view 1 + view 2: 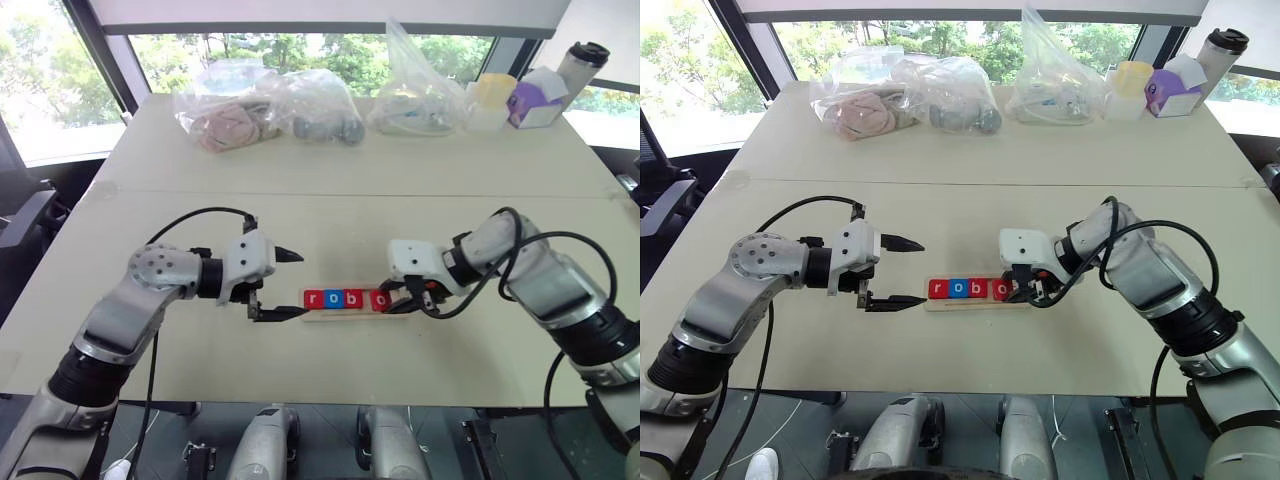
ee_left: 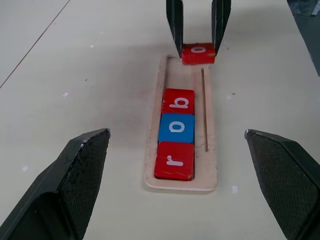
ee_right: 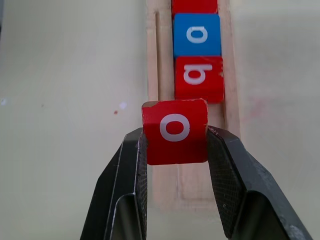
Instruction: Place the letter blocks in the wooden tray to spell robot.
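Note:
The wooden tray (image 1: 350, 314) lies on the table in front of me, between both grippers. In it sit three letter blocks in a row: a red r (image 2: 174, 161), a blue o (image 2: 176, 128) and a red b (image 2: 178, 101). My right gripper (image 3: 175, 137) is shut on a red o block (image 3: 175, 120), gripping it by two opposite sides. The block hangs over the tray's empty stretch just past the b. My left gripper (image 1: 292, 285) stands open at the tray's r end, with nothing between its fingers (image 2: 80, 185).
Along the table's far edge lie several clear plastic bags (image 1: 265, 110) with contents. To their right stand a yellow cup (image 1: 490, 95), a purple box (image 1: 535, 103) and a tumbler (image 1: 580, 65). The table's front edge runs some way below the tray.

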Available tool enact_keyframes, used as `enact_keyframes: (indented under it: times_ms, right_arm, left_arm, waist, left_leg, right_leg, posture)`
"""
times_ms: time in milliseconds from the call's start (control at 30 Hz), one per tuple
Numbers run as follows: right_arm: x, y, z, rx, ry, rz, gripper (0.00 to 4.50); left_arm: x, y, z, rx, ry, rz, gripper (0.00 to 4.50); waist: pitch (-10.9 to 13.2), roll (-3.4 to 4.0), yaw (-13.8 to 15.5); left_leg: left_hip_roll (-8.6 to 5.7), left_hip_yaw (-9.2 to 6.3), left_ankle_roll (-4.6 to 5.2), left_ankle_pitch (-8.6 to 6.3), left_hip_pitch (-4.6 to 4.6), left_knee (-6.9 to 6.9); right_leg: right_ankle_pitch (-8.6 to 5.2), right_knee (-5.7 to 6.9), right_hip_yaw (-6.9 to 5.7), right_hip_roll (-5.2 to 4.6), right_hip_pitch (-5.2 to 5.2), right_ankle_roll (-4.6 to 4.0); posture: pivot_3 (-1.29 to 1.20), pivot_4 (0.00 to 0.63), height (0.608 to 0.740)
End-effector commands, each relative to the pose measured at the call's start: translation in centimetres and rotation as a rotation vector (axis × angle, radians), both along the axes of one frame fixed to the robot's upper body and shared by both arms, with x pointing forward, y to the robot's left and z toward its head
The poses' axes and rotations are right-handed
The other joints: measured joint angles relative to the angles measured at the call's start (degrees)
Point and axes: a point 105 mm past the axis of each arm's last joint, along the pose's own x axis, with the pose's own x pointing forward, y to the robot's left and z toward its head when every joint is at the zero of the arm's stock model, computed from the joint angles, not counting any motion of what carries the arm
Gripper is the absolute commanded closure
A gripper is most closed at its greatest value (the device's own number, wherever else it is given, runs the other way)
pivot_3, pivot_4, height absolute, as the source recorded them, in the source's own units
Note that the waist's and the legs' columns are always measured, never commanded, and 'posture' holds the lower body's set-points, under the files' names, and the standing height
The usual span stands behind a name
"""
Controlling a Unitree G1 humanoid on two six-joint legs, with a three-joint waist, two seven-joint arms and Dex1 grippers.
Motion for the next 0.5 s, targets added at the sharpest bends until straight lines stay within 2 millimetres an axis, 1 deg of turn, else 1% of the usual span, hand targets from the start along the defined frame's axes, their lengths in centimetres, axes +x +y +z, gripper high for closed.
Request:
enact_keyframes:
  times_ms: [33, 233, 500]
  right_arm:
    - [0.92, 0.37, 0.6, -0.001, -0.045, -0.017, 3.39]
    - [1.65, 0.49, 0.1, -0.018, -0.052, -0.036, 3.39]
    - [1.62, 0.27, -0.18, -0.038, -0.047, -0.035, 3.39]
  left_arm:
    - [-0.68, -0.07, 0.91, -0.001, -0.028, -0.031, 0.0]
    - [-0.81, 0.13, 0.89, 0.032, -0.038, -0.04, 0.0]
    - [-0.69, 0.12, 0.95, 0.039, -0.045, -0.037, 0.0]
  waist:
    - [0.0, 0.0, -0.01]
    - [0.0, 0.0, 0.07]
    - [0.0, 0.0, -0.01]
  left_leg:
    - [0.0, 0.0, 0.0, 0.0, 0.0, 0.0]
    - [-0.02, 0.0, 0.0, 0.01, 0.0, 0.0]
    - [-0.03, 0.0, 0.0, 0.01, 0.01, 0.01]
  right_leg:
    - [0.0, 0.01, 0.0, 0.0, 0.0, 0.01]
    - [0.0, 0.01, -0.01, 0.01, 0.01, 0.01]
    - [0.02, 0.05, -0.01, 0.02, 0.01, 0.04]
  posture:
    - [0.0, 0.15, 0.74]
    - [0.0, 0.15, 0.74]
    - [0.0, 0.15, 0.74]
